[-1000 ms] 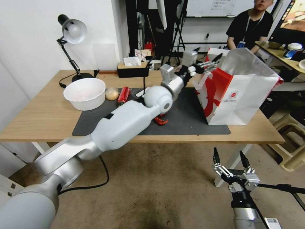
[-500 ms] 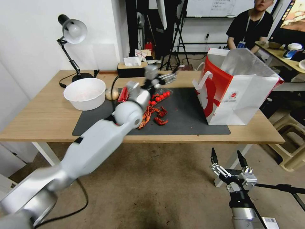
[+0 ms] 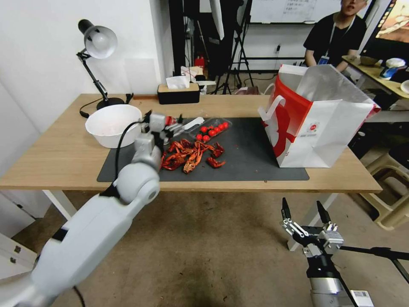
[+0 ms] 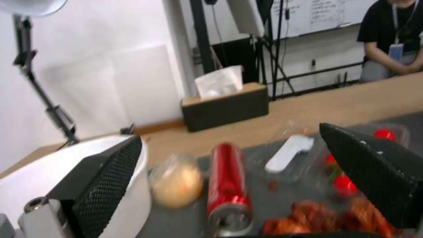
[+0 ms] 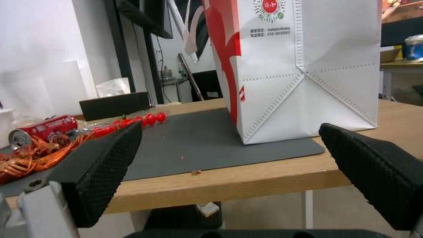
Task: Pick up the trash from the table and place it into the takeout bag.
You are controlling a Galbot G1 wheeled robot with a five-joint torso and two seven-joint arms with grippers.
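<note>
The red soda can point(image 4: 227, 178) lies on its side on the dark mat point(image 3: 247, 157), with the small beige ball point(image 4: 176, 181) beside it, next to the big white bowl point(image 3: 113, 123). My left gripper point(image 3: 172, 123) hovers open just short of the can, and the left wrist view shows its fingers point(image 4: 105, 178) spread wider than the can, holding nothing. The takeout bag point(image 3: 317, 123) stands open at the table's point(image 3: 55, 157) right end. My right gripper point(image 3: 304, 211) hangs open in front of the table's front edge, just above table height, facing the bag point(image 5: 304, 66).
Red crayfish shells point(image 3: 187, 153) and a clear tray of cherry tomatoes point(image 3: 213, 128) lie mid-mat. A desk lamp point(image 3: 97, 42) and a black tissue box point(image 3: 178, 91) stand along the far edge. A person sits behind the bag.
My left arm has swung from the bag's mouth back leftward across the table to the can beside the bowl, open and empty all the way. The right arm has barely moved.
</note>
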